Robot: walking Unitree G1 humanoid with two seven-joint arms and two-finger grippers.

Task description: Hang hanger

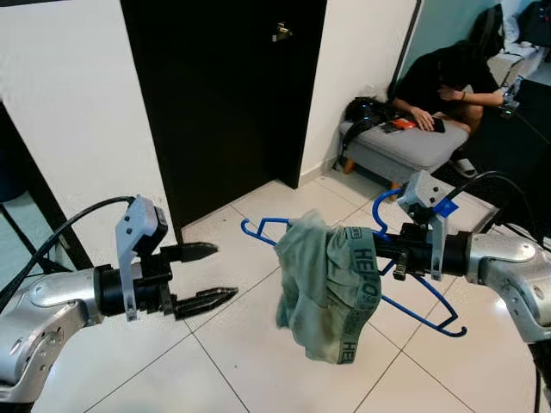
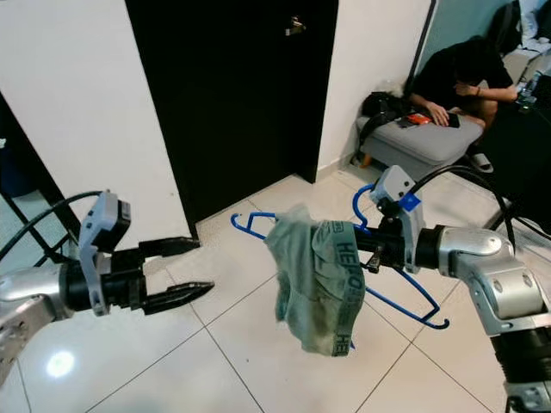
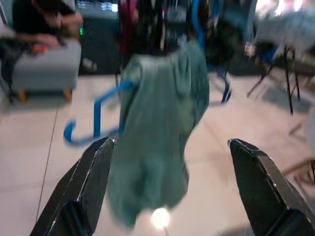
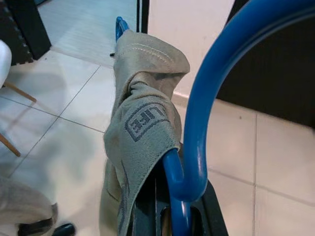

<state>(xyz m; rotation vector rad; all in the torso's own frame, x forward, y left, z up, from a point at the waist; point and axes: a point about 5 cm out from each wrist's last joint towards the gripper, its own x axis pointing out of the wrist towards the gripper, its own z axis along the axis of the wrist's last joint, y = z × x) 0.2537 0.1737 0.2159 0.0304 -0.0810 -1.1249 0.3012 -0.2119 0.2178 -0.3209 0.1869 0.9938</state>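
Note:
A blue plastic hanger point(image 1: 428, 297) is held in the air over the tiled floor, with a pale green garment point(image 1: 325, 288) draped over its bar. My right gripper point(image 1: 389, 255) is shut on the hanger just below its hook point(image 4: 206, 93), and the cloth point(image 4: 140, 142) bunches against the fingers. My left gripper point(image 1: 211, 275) is open, level with the garment and a short way to its left, holding nothing. The left wrist view looks between its two fingers point(image 3: 91, 177) at the hanging garment point(image 3: 157, 142).
A black door point(image 1: 224, 95) stands ahead between white walls. A person point(image 1: 448, 77) sits on a grey ottoman point(image 1: 400, 146) at the back right. A dark frame point(image 1: 34, 198) stands at the far left. White floor tiles point(image 1: 215, 361) lie below.

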